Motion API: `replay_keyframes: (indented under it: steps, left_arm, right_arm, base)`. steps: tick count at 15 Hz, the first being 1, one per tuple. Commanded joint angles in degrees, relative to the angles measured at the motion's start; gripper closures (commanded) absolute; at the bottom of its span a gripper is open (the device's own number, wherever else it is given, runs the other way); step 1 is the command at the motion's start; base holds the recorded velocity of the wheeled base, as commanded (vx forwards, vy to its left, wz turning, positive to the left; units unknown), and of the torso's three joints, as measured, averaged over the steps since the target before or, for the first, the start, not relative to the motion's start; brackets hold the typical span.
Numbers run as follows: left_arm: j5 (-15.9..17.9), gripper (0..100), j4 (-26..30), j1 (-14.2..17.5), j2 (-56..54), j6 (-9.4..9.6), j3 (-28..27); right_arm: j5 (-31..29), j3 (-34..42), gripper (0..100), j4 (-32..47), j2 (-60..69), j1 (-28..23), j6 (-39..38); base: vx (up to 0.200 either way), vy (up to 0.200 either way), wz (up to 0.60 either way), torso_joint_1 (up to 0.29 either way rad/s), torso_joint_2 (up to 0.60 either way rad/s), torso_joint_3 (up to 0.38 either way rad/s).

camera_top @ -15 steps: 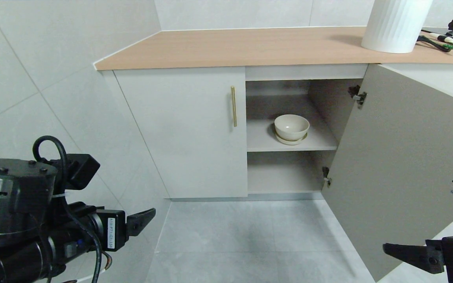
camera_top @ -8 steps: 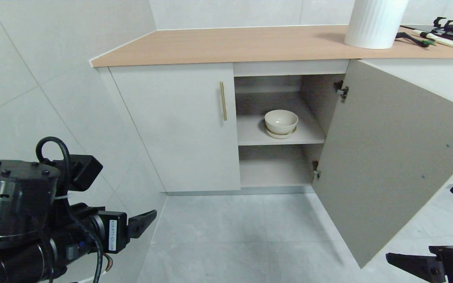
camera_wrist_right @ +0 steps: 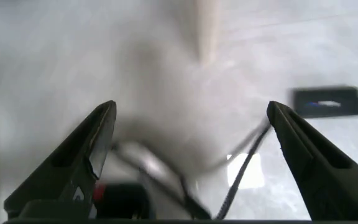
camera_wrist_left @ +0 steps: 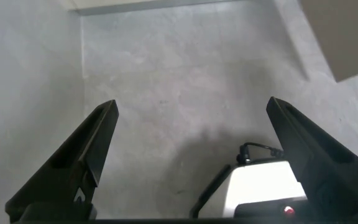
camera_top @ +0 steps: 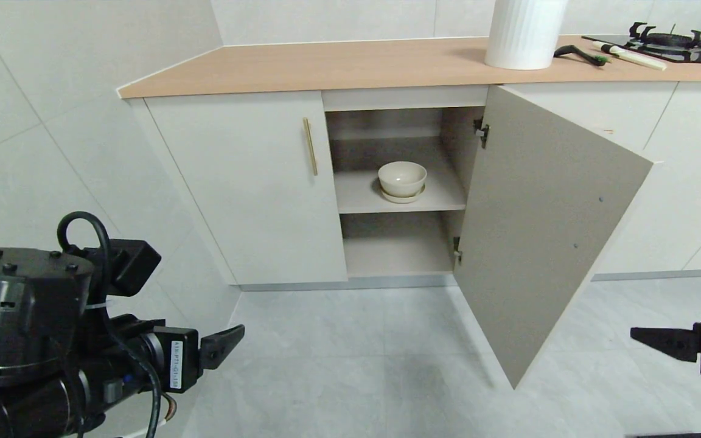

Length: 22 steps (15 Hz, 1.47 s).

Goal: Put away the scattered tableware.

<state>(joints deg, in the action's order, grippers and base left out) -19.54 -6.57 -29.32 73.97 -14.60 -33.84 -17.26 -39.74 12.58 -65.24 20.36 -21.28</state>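
The left pincer [camera_wrist_left: 191, 106] and right pincer [camera_wrist_right: 191, 107] gape wide, empty; the open door [camera_top: 545, 231], at three o'clock of the bowl [camera_top: 402, 176], may well catch the right one reaching in.

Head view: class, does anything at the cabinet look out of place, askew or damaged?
Only the grey cabinet door, standing wide open. The cream round bowl sits upright on its cream saucer on the upper shelf; nothing spilled.

The head camera is looking forward and down from well back at the open cabinet [camera_top: 247, 182] at twelve o'clock, while both wrist cameras are facing down close over the same grey floor [camera_top: 356, 340], the left one also catching the open door [camera_top: 545, 231] at its lower corner.
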Motion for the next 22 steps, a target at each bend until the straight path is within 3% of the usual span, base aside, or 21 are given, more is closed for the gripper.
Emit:
replay_keyframes:
  steps: [1, 8, 10, 15, 17, 18, 22]
  left_arm:
    - [-0.1, 0, 0.1, 0.1, 0.1, -0.07, 0.0]
    - [-0.1, 0, 0.1, 0.1, 0.3, -0.16, -0.2]
    - [-0.1, 0, 0.0, 0.1, 0.2, -0.16, -0.3]
    - [0.0, 0, -6.2, 0.8, 0.0, -1.83, 0.3]
    - [0.0, 0, -6.2, 0.8, 0.0, -1.83, 0.3]
    - [0.2, 0, -8.5, 2.4, 0.4, -2.97, 0.2]
    - [0.5, 0, -13.2, 3.7, 2.5, -3.06, -0.1]
  right_arm:
    - [-0.6, -1.9, 0, -4.0, -4.3, -8.1, 0.3]
    - [-0.4, -2.5, 0, -15.4, -12.0, -21.1, -0.1]
    - [-0.4, -3.3, 0, -23.3, -17.8, -23.8, -3.0]
    - [3.0, -11.1, 0, -25.5, -27.3, -23.7, -8.0]
    - [3.0, -11.1, 0, -25.5, -27.3, -23.7, -8.0]
    - [6.6, -16.4, 0, -25.5, -32.1, -23.7, -9.7]
    - [7.0, -21.8, 0, -25.5, -36.8, -22.5, -10.9]
  base:
    - [0.000, 0.000, 0.00, 0.000, 0.00, 0.000]
    - [0.000, 0.000, 0.00, 0.000, 0.00, 0.000]
    - [0.000, 0.000, 0.00, 0.000, 0.00, 0.000]
    - [0.000, 0.000, 0.00, 0.000, 0.00, 0.000]
    - [0.000, 0.000, 0.00, 0.000, 0.00, 0.000]
    - [0.000, 0.000, 0.00, 0.000, 0.00, 0.000]
    - [0.000, 0.000, 0.00, 0.000, 0.00, 0.000]
